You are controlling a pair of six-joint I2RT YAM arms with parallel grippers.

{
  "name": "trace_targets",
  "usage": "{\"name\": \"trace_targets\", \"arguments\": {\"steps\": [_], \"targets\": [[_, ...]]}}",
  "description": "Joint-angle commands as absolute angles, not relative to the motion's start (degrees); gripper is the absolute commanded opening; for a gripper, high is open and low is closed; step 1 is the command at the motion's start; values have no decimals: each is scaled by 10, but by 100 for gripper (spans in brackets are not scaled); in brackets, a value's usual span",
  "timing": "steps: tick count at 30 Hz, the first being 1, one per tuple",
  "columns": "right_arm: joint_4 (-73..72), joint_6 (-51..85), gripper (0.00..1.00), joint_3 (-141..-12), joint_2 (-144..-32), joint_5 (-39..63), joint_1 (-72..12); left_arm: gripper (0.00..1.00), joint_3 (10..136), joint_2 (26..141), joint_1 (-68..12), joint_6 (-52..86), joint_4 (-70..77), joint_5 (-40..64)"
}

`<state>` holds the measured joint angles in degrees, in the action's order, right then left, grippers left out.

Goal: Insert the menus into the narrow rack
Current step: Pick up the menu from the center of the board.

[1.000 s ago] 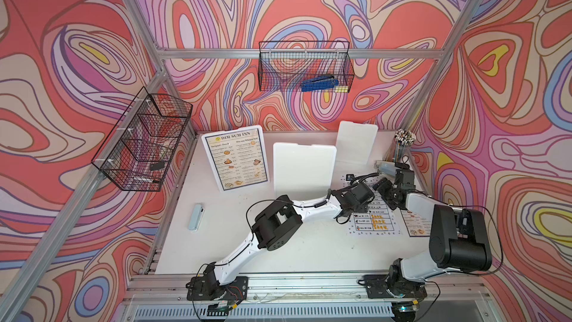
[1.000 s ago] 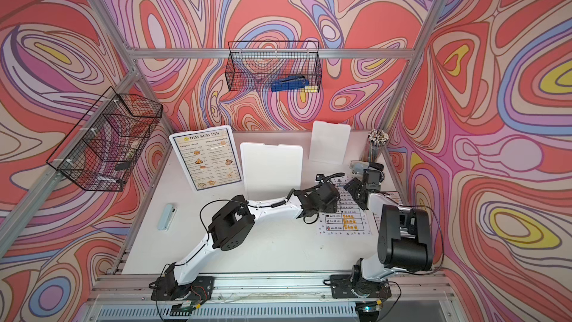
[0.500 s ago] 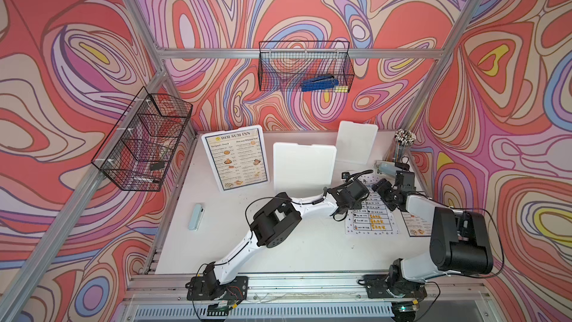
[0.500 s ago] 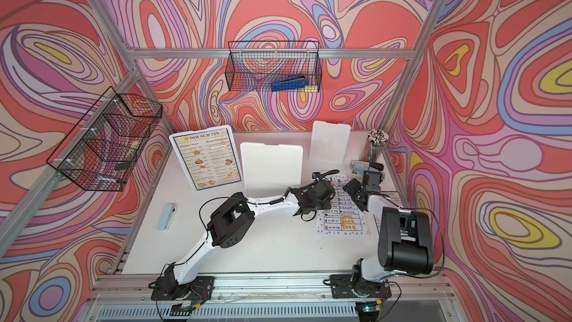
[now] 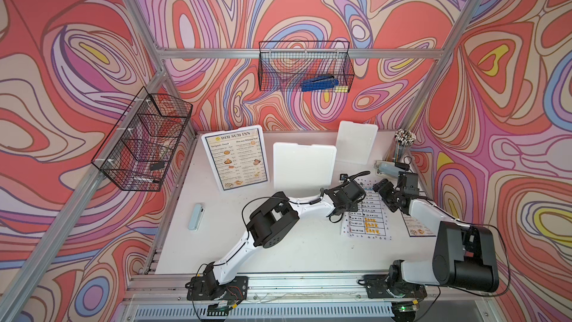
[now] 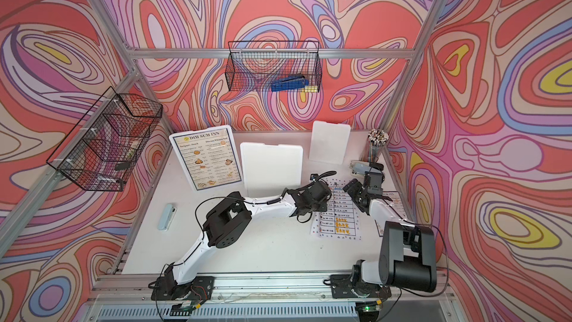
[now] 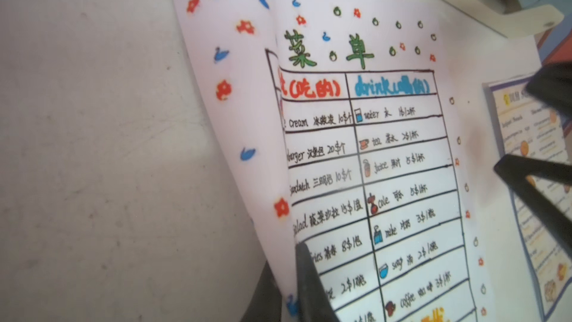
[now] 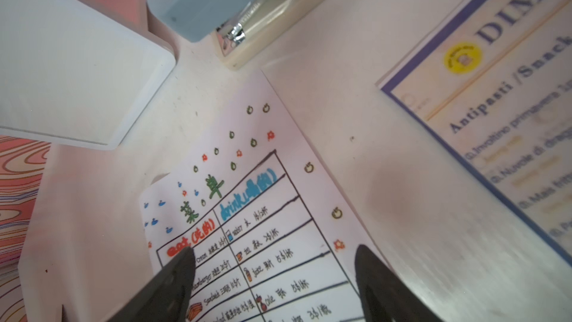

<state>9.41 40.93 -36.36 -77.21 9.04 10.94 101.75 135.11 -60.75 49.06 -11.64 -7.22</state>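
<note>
White tabletop (image 5: pixel 309 252), left wrist view alone shows left fingers (image 7: pixel 309 280) pinching curled edge of white menu (image 7: pixel 387 165), right fingers (image 8: pixel 173 283) apart

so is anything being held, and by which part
The left gripper pinches the white menu by one long side edge, curled up off the table. The right gripper is open, holding nothing.

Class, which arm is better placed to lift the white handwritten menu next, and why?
Left. The left end effector pinches a raised edge of the white menu; the right end effector hangs open above it, holding nothing.
</note>
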Motion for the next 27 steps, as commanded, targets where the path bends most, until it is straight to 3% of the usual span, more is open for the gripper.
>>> {"name": "trace_targets", "arguments": {"steps": [1,14,19,27], "targets": [[130,400,83,-366,-721,76,109,10,1010,1311,-606,452,-108,-41],[209,395,80,-368,-452,58,109,7,967,1178,-616,350,-89,20],[175,371,80,-364,-382,149,109,7,943,1115,-619,299,-94,33],[-17,405,85,-328,-321,338,109,7,814,941,-616,209,-78,-27]]}}
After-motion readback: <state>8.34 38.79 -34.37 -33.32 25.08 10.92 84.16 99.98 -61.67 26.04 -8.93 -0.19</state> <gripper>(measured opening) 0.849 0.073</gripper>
